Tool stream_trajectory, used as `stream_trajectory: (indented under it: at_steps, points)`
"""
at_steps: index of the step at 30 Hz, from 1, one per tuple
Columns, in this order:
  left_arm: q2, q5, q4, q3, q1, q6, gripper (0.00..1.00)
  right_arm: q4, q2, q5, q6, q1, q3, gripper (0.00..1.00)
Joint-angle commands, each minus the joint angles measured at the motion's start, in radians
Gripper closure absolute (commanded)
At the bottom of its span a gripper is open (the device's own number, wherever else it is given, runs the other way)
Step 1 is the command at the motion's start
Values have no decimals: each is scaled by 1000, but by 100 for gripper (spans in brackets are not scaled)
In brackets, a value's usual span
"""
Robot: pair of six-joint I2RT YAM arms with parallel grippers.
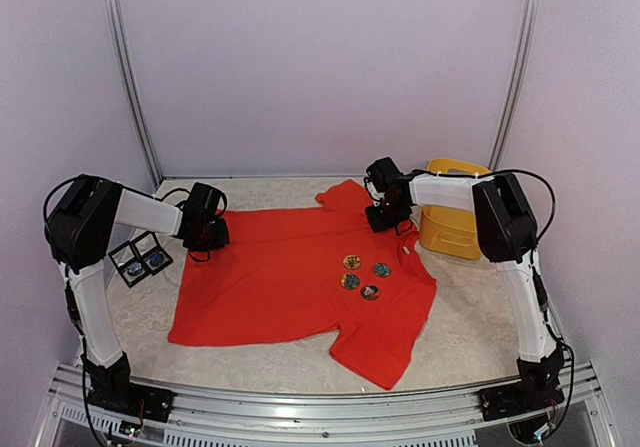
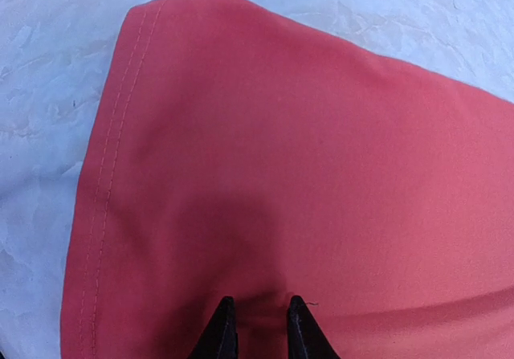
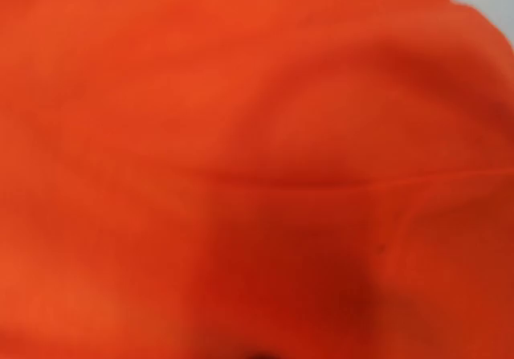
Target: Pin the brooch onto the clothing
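Left gripper (image 2: 259,332) pressed on red T-shirt (image 2: 305,174) at left, fingers a little apart; holding cloth or not, cannot tell. Right gripper (image 1: 385,219) squeezed shut, far right.

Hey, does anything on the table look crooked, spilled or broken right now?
Nothing spilled or broken. The red T-shirt lies slanted across the table rather than square to it, and its fabric is bunched into folds under the right claw. Four round brooches sit clustered on its chest.

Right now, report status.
Left gripper narrowly parted at hem of red T-shirt, grip unclear. Right gripper shut, down near far sleeve. Four round brooches lying on shirt front. Yellow basket close beside right gripper.
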Motion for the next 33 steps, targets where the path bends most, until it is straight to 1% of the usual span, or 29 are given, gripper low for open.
stream_trajectory:
  at_steps: [1,4,6,9,11,13,14,17,21,22,23,26,29,33]
  points:
    - [9,-18,-35,-6,21,-18,80,-65,106,-3,-35,-27,105,98]
    - [15,5,-17,12,20,-2,79,-103,135,-23,-55,-26,202,98]
    - [1,15,11,11,20,18,79,-115,120,-23,-61,-23,229,98]
    - [-56,17,39,12,19,57,76,-114,53,-27,-74,-7,213,97]
    - [-112,18,40,13,17,72,75,-109,-17,-19,-79,12,169,96]
    - [-183,14,14,10,10,69,74,-76,-111,-13,-79,43,75,96]
    - [-207,10,-10,6,3,60,74,-51,-186,-29,-81,63,16,96]
    - [-299,-34,-113,-25,-57,1,73,35,-348,-114,-73,138,-210,96]
    - [-425,-20,-148,-203,-178,-99,72,105,-500,-239,-32,273,-483,100]
    - [-461,-9,-149,-248,-197,-131,72,118,-523,-271,-22,322,-525,100]
    - [-486,1,-150,-291,-215,-162,72,123,-537,-290,-10,354,-562,100]
    - [-570,15,-150,-408,-259,-235,72,103,-538,-269,43,448,-631,100]
    - [-617,13,-155,-495,-286,-283,72,93,-509,-276,97,501,-686,100]
    - [-652,25,-163,-571,-312,-327,72,54,-496,-242,143,556,-755,100]
